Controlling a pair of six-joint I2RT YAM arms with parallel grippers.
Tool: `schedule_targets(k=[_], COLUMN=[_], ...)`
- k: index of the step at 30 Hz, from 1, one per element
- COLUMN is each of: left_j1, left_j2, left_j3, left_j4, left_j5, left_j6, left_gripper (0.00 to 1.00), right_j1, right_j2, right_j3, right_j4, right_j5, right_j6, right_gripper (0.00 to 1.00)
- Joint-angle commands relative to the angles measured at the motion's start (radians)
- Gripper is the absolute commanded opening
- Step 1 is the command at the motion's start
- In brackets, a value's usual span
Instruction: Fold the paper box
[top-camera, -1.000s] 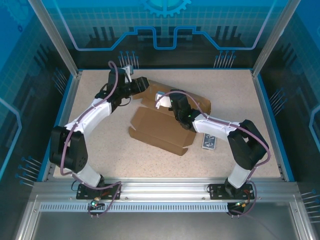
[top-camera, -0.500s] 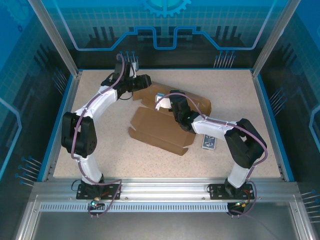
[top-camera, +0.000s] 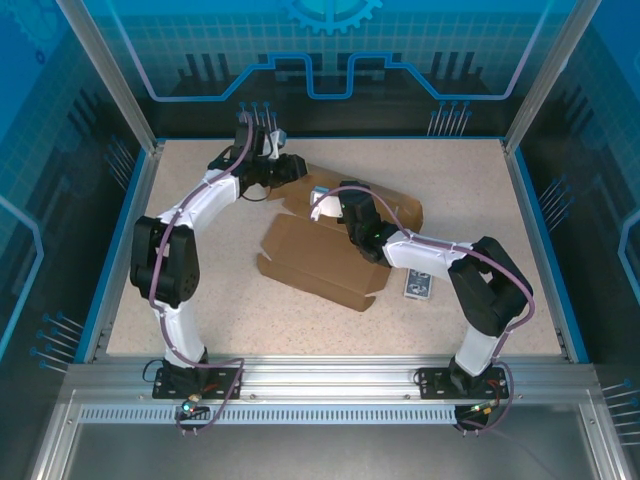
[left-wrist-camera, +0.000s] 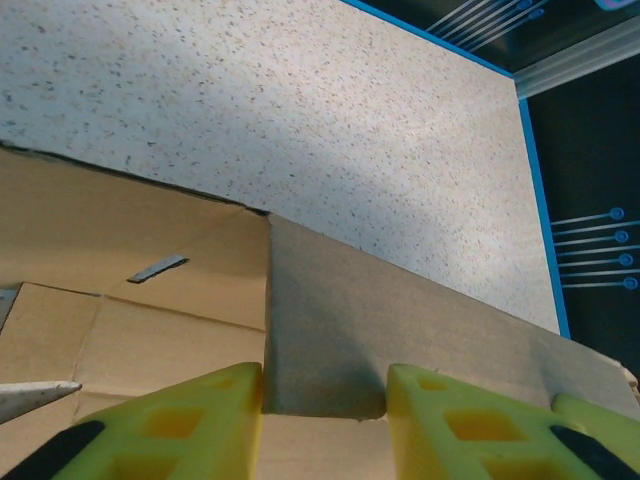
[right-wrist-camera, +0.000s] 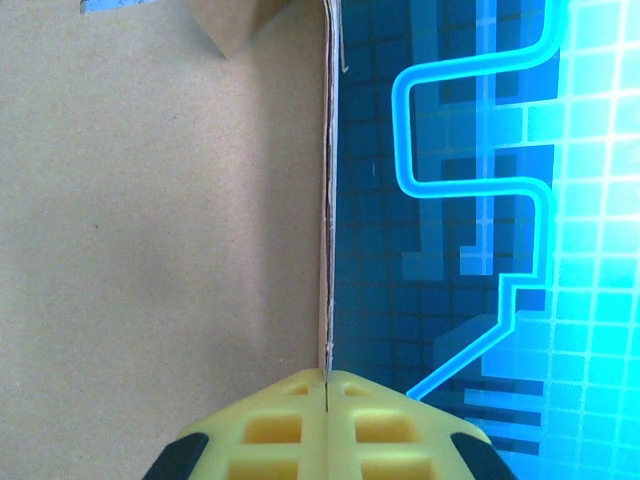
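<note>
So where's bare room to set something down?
Bare table lies between the paper box and the near edge, and in the far right corner. The middle is crowded: the left tool reaches for the box and the right tool holds the box, card pack beside it.

No legible text, paper box (top-camera: 310, 255) plain brown, card pack (top-camera: 419, 285) print unreadable

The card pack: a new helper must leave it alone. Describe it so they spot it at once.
On the speckled table, find the big brown cardboard sheet in the middle. Just past its near right corner, beside the right arm, lies the card pack: small, flat, blue-patterned, unlike the plain brown cardboard.
</note>
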Motion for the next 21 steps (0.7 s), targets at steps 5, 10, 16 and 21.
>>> schedule_targets(k=[5,10,16,21], left_j1=[0.008,0.021,0.051,0.052], left_j2=[-0.011,-0.095,-0.302,-0.422], left_j3=[0.035,-0.044,-0.298,-0.575], left_j4=[0.013,0.065,0.262,0.482], left_j5=[-0.006,-0.085,-0.152,-0.170], left_j6=[0.006,0.032,0.059,0.087], left_gripper=[0.40,0.57,0.64,0.65], right_j1=[-0.003,-0.023,-0.068,-0.096], right_j2=[-0.020,-0.071,-0.098,-0.101], right_j3=[0.009,0.020,0.088,0.140], right_j4=[-0.032,-0.138,-0.351,-0.437], right_j5=[-0.024,-0.069,-0.154,-0.202], right_j6=[0.038,0.104,0.223,0.280], right_gripper=[0.00,0.00,0.00,0.00])
